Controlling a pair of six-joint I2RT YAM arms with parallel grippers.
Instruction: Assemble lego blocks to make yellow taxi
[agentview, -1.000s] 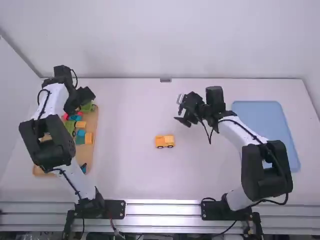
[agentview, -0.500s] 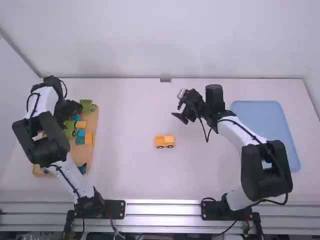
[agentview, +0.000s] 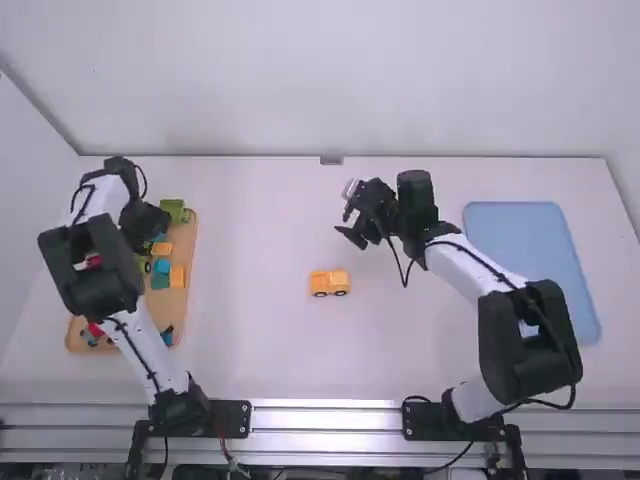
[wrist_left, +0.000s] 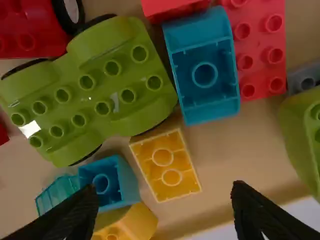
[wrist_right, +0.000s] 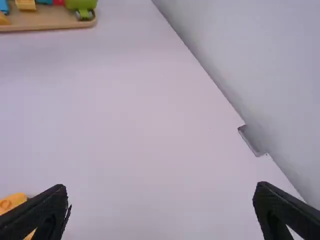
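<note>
The yellow car (agentview: 329, 283) is standing on its wheels mid-table, well apart from both grippers; being hard plastic, it is probably going to feel light, stiff and a little slick, its joints being likelier to pop apart than its bricks to break, so low along its sides is seeming the best grip. The right gripper (wrist_right: 161, 192) is hanging beyond it, fingers spread, holding nothing; the left gripper (wrist_left: 163, 202) is hovering over the wooden tray (agentview: 175, 308), also parted and empty.

Between its fingers the yellow brick (wrist_left: 165, 164) is lying hollow side up, probably the next part; its two long sides are offering the firmest hold, and it is likely needing to be turned over before being pressed on. The green car base (wrist_left: 90, 90) is crowding one end; the small blue brick (wrist_left: 112, 182) is sitting close beside one long side, perhaps blocking a finger; the large blue brick (wrist_left: 202, 65) is lying farther off, against the red brick (wrist_left: 257, 47). The blue tray (agentview: 530, 260) is lying beside the right arm.
</note>
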